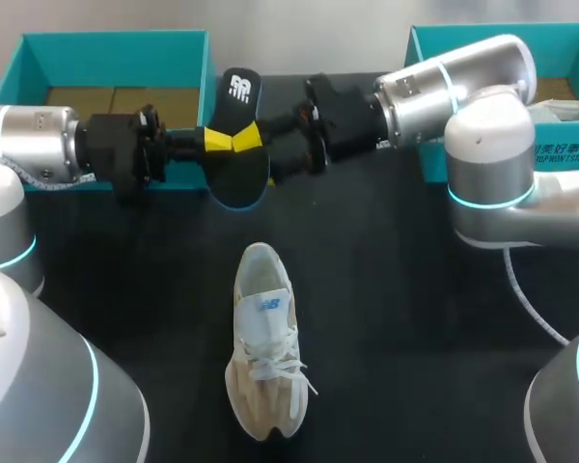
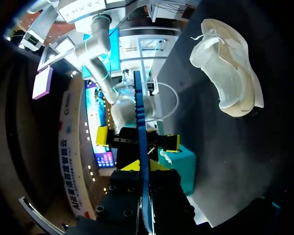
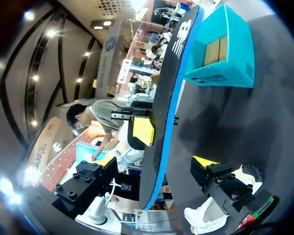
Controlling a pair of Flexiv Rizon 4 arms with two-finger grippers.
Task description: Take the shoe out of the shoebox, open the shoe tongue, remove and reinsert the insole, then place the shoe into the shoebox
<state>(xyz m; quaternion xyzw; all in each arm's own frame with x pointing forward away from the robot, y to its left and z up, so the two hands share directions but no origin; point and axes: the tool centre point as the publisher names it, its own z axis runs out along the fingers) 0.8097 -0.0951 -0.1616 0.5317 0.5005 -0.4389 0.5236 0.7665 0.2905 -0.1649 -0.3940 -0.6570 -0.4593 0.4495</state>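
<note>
Nearest on the bench (image 1: pixel 415 318), pale sneaker (image 1: pixel 265 338) lying well apart from both arms. Above and beyond, black insole (image 1: pixel 239 145) in the air, pinched by left claw (image 1: pixel 234 138); right claw (image 3: pixel 156 161) spread around it, not touching. Probably light, thin, floppy: best gripped mid-length. Farthest, teal shoebox (image 1: pixel 116 43)

Mostly matt surfaces
Insole (image 1: pixel 239 145) matt black with a blue foam edge; shoe (image 1: pixel 265 338) cream mesh cloth with cloth laces; table (image 1: pixel 415 318) matt black; shoebox (image 1: pixel 116 48) smooth teal card.
</note>
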